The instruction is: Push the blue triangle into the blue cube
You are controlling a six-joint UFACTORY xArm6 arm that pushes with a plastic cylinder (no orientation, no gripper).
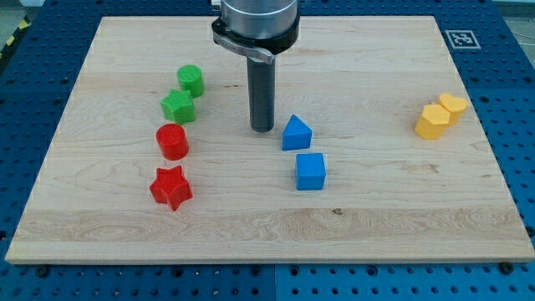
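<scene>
The blue triangle (296, 133) lies near the middle of the wooden board (376, 209). The blue cube (310, 171) sits just below it, toward the view's bottom and slightly right, with a narrow gap between them. My tip (262, 129) rests on the board just left of the blue triangle, a small gap apart, and above-left of the blue cube.
At the view's left stand a green cylinder (191, 80), a green star-like block (178, 107), a red cylinder (173, 141) and a red star (170, 187). At the right, a yellow hexagon-like block (432, 122) touches a yellow heart-like block (453, 106).
</scene>
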